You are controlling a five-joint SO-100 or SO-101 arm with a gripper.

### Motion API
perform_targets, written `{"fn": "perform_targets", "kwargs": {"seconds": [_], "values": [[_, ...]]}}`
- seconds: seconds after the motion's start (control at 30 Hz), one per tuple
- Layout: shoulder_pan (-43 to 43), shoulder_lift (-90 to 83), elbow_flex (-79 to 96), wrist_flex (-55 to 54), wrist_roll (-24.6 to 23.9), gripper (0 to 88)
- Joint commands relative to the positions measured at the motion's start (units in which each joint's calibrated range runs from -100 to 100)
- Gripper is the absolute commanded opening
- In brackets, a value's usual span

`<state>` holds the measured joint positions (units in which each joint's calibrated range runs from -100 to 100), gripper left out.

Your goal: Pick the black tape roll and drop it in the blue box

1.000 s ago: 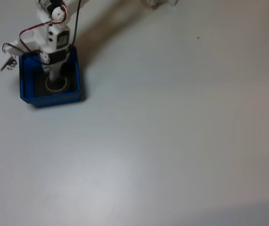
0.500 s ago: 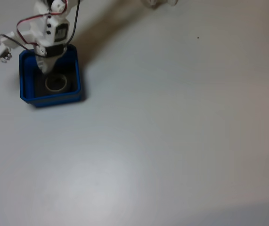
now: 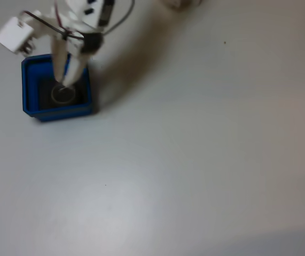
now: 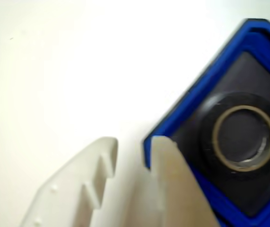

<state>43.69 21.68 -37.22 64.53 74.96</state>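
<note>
Tape sits flat inside the blue box (image 3: 32, 85): the black tape roll (image 3: 62, 94) lies on the dark inner floor, its pale inner core ringing an open centre, and nothing grips it. In the wrist view the black tape roll (image 4: 242, 137) shows whole, close to the middle of the floor of the blue box (image 4: 205, 85), with dark floor visible around it on every side that is in frame.

In the fixed view the box stands at the far left of the pale tabletop (image 3: 195, 149). The white arm reaches in from the far edge, blurred, with red and black wires looping along it, and its end effector (image 3: 67, 80) points down over the far part of the box, partly covering the roll's far rim.

In the wrist view the end effector (image 4: 135, 144) is released, its two white fingers (image 4: 172, 179) parted by a narrow gap with nothing between them. One fingertip overlaps the box's near-left corner, the other lies over bare tabletop (image 4: 68, 61).
</note>
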Motion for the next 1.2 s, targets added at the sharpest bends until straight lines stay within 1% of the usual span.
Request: {"fn": "perform_targets", "kwargs": {"seconds": [0.0, 0.4, 0.6, 0.73, 1.17], "values": [[-6.61, -4.54, -4.38, -1.08, 0.51, 0.9], [-34.07, -4.2, -4.02, -1.08, 0.43, 0.9], [-44.13, -4.03, -3.84, -1.0, 0.43, 0.9], [-46.28, -3.95, -3.75, -0.67, -0.01, 0.9], [-45.21, -4.54, -0.79, -0.18, -0.1, 0.9]]}}
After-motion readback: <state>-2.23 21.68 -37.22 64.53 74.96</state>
